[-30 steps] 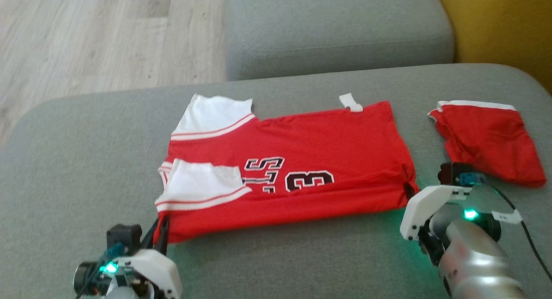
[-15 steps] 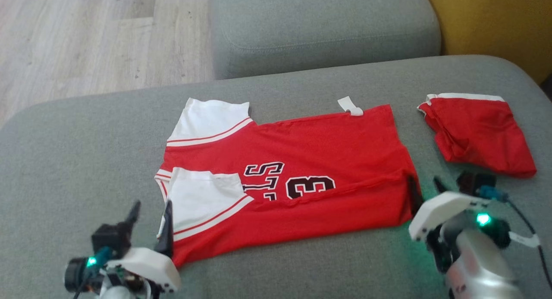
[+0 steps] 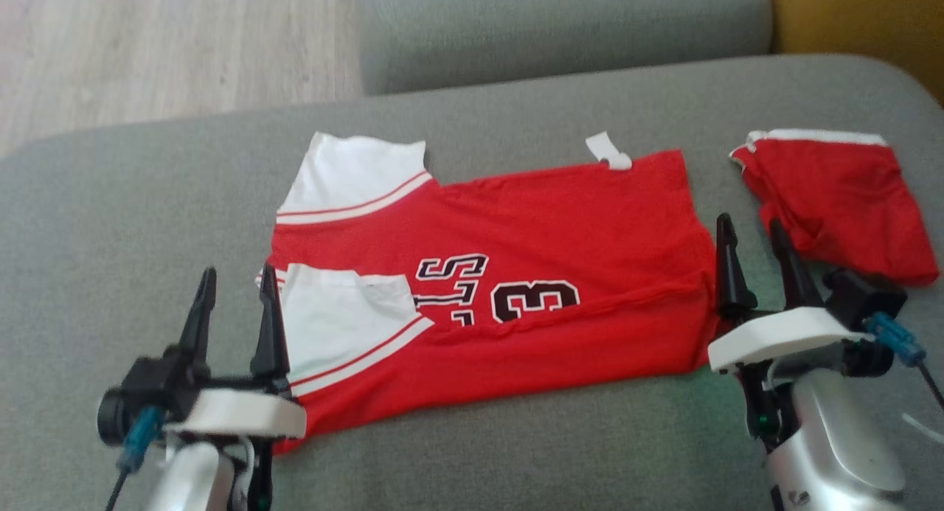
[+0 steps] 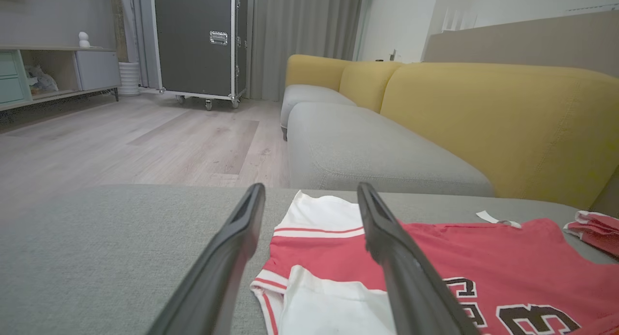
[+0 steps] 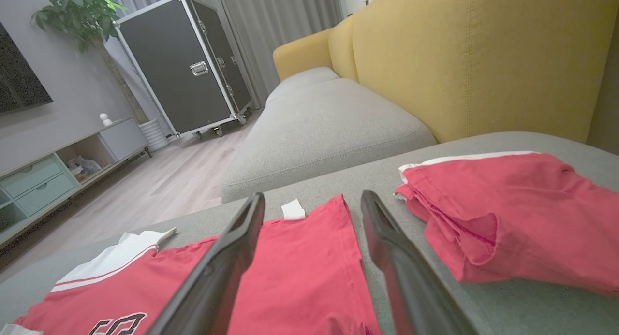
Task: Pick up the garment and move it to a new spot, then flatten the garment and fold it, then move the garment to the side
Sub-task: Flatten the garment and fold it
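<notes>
Left claw and right claw gape empty, flanking the folded red, white-sleeved jersey.

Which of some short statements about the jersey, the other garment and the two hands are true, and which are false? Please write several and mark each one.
1. The red jersey lies spread out on the grey cushion. True.
2. The left hand is shut on the jersey's white sleeve. False: it is open beside the sleeve and grips nothing.
3. A second red garment lies to the right of the jersey, apart from it. True.
4. The right hand holds the second red garment. False: it is open and holds nothing, near the jersey's right edge.
5. A small white label sticks out at the jersey's far edge. True.
</notes>
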Robot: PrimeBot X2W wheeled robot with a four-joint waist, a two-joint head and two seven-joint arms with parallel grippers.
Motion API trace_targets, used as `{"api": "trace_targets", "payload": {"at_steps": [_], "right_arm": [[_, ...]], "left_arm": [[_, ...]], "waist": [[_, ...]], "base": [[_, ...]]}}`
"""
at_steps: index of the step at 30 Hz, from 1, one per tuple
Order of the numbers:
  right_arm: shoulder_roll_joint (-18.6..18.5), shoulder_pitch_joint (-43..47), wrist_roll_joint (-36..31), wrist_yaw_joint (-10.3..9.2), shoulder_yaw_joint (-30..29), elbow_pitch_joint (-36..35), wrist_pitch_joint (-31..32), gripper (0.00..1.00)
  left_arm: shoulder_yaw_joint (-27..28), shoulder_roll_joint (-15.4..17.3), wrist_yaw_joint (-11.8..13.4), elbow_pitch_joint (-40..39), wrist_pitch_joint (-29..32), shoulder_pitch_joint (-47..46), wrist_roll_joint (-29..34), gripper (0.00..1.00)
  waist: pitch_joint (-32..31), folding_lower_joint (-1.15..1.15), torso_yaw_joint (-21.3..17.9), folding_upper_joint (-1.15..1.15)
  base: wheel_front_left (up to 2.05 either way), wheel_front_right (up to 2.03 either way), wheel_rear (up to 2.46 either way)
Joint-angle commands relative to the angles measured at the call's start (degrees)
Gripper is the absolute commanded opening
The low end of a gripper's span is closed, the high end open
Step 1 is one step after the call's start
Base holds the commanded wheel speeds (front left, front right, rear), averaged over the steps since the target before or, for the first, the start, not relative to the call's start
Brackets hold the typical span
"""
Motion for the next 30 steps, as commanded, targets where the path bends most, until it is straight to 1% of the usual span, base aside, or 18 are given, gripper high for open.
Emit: {"api": "trace_targets", "payload": {"at_steps": [1,3,5,7,8,9,11,14,16,18,22,23,26,30], "right_arm": [[0.0,-1.6,0.0,-0.04,1.4,-3.4,-0.9,1.0],[0.0,-2.2,-0.4,-0.04,1.1,-4.7,-0.9,1.0],[0.0,-3.1,-0.9,-0.04,0.6,-5.8,-0.9,1.0],[0.0,-4.4,-1.4,-0.04,0.3,-7.0,-0.5,1.0],[0.0,-5.1,-1.8,-0.04,0.1,-7.5,-0.2,1.0],[0.0,-5.1,-1.8,-0.04,0.1,-7.5,-0.2,1.0],[0.0,-6.6,-2.5,-0.04,0.1,-8.2,0.5,1.0],[0.0,-8.7,-3.2,-0.04,0.6,-9.3,1.4,1.0],[0.0,-10.0,-3.4,-0.04,1.0,-10.1,1.8,1.0],[0.0,-11.3,-3.3,-0.04,1.2,-10.7,2.4,1.0],[0.0,-13.4,-2.8,-0.04,2.1,-11.9,3.2,1.0],[0.0,-13.8,-2.9,-0.04,2.3,-12.4,3.4,1.0],[0.0,-13.9,-3.1,-0.04,2.4,-13.0,3.7,1.0],[0.0,-13.4,-2.7,-0.04,2.6,-14.3,4.2,1.0]], "left_arm": [[2.0,1.0,-0.6,-1.1,-0.6,-4.8,0.6,1.0],[1.2,2.0,-1.8,0.2,0.0,-7.6,1.4,1.0],[0.1,3.6,-3.1,2.5,2.6,-11.6,2.4,1.0],[-1.0,5.3,-5.2,4.5,6.1,-16.7,3.0,1.0],[-1.8,6.3,-6.7,5.5,7.8,-19.6,3.3,1.0],[-1.8,6.3,-6.7,5.5,7.8,-19.6,3.3,1.0],[-3.5,8.4,-8.8,8.0,11.6,-25.5,3.8,1.0],[-6.7,10.9,-10.5,13.0,19.4,-33.9,3.0,1.0],[-8.3,12.5,-10.8,16.6,24.3,-39.0,1.2,1.0],[-10.3,13.9,-10.9,19.6,27.9,-43.5,-0.4,1.0],[-16.5,17.3,-10.9,23.9,33.9,-49.3,-3.3,1.0],[-19.0,18.7,-10.9,25.8,35.5,-51.3,-4.7,1.0],[-21.9,20.1,-10.9,28.5,37.7,-53.5,-6.3,1.0],[-24.0,21.4,-10.9,31.1,37.6,-55.7,-7.5,1.0]], "waist": [[2.5,0.0,-0.2,0.0],[4.3,0.0,-0.4,0.0],[6.2,0.0,-0.8,0.0],[8.5,0.0,-1.5,0.0],[9.8,0.0,-1.9,0.0],[9.8,0.0,-1.9,0.0],[12.0,0.0,-2.9,0.0],[15.0,0.0,-4.3,0.0],[16.8,0.0,-5.3,0.0],[18.5,0.0,-6.3,0.0],[21.1,0.0,-7.9,0.0],[21.9,0.0,-8.3,0.0],[22.9,0.0,-8.8,0.0],[23.9,0.0,-9.4,0.0]], "base": [[0.0,0.0,0.0],[0.0,0.0,0.0],[0.0,0.0,0.0],[0.0,0.0,0.0],[0.0,0.0,0.0],[0.0,0.0,0.0],[0.0,0.0,0.0],[0.0,0.0,0.0],[0.0,0.0,0.0],[0.0,0.0,0.0],[0.0,0.0,0.0],[0.0,0.0,0.0],[0.0,0.0,0.0],[0.0,0.0,0.0]]}}
